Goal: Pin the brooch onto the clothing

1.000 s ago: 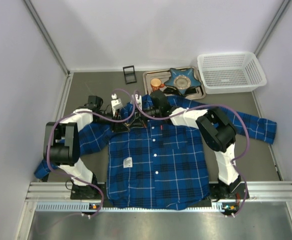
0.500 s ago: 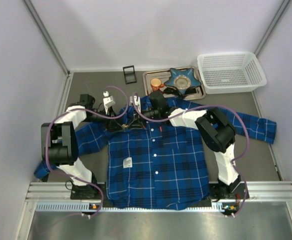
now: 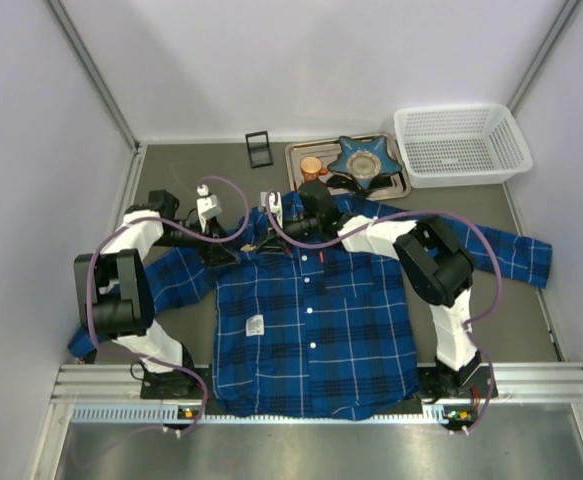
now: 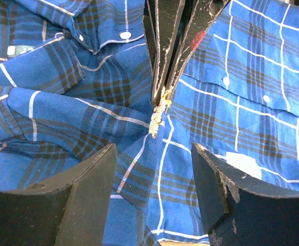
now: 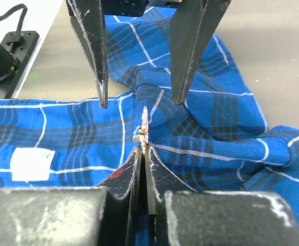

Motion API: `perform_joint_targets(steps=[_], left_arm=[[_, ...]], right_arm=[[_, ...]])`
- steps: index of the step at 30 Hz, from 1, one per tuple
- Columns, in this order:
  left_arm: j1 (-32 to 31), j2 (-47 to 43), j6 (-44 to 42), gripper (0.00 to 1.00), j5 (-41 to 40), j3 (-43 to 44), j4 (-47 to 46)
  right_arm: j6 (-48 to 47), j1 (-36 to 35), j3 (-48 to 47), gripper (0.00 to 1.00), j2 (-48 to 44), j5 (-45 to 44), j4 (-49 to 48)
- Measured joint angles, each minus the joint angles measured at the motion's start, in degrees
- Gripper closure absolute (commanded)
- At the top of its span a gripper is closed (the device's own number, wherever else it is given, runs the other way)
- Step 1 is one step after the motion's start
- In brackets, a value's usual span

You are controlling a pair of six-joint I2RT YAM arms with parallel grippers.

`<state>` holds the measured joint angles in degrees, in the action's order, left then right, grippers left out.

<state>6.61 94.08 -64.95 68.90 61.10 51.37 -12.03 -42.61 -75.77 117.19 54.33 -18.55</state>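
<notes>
The blue plaid clothing [image 3: 311, 320] lies flat on the table, with its collar toward the far side. The small pale gold brooch [image 5: 144, 125] stands on edge against a raised fold of the clothing [image 5: 200, 133] near the collar. My right gripper [image 5: 143, 149] is shut on the brooch's near edge. In the left wrist view the right gripper [image 4: 159, 100] comes down from above, with the brooch [image 4: 157, 115] at its tip. My left gripper [image 4: 153, 148] is open, its fingers [image 4: 87, 195] either side of the fold, short of the brooch. From above, the left gripper [image 3: 229, 243] faces the right gripper [image 3: 269, 238].
A metal tray [image 3: 296, 152] at the back holds a blue star-shaped dish [image 3: 364, 160] and an orange item [image 3: 312, 165]. A white basket [image 3: 459, 145] stands at the back right and a small black stand [image 3: 259, 148] at the back. A white label [image 5: 31, 163] shows on the shirt.
My left gripper has opened and drawn back to the left, away from the brooch. The right gripper has stayed shut at the collar.
</notes>
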Motion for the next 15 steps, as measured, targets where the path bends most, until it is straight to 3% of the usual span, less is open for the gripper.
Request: perform_joint_targets(steps=[9,15], left_arm=[[-0.02,-9.31,11.47,0.36,-3.98,-7.10,-14.99],[0.00,-9.64,15.74,0.35,-5.51,-7.45,-20.57]], right_arm=[[-11.82,-0.24,4.42,1.00,-4.98,-4.02,-1.18],[-18.60,-1.09,8.28,1.00,-6.91,-5.70,-3.72]])
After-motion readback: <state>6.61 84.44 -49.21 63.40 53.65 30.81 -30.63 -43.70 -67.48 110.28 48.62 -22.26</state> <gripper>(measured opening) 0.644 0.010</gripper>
